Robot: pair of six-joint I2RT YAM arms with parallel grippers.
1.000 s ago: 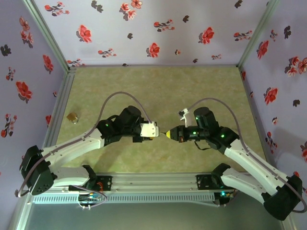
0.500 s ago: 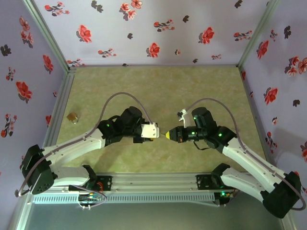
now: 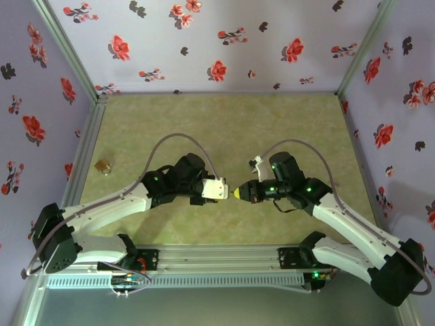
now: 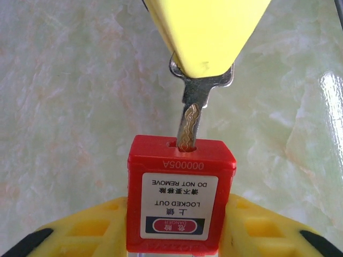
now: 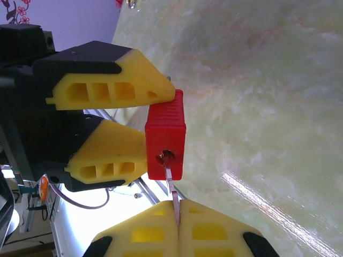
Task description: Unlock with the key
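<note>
Clamping the lock point(image 4: 180, 187) in your left fingers point(image 4: 80, 233) steadies its keyhole point(image 4: 183, 143); the key point(image 4: 192, 115), pinched by your closed right fingers point(image 4: 209, 32), sits partly inside, not yet ready to turn.

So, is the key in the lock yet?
Partly in: the key has its tip inside the keyhole of the red padlock; most of the blade shows outside.

Lock point(image 4: 181, 156), embossed under the keyhole: 000005A, upside down in the left wrist view.
Sticker point(image 4: 179, 206), English lines: LOCKED OUT; DO NOT REMOVE, both upside down.
Sticker, red oval: DANGER, with Chinese characters beside it.
Sticker, other lines: Chinese characters, too small to read surely.
Elsewhere: no readable text.
</note>
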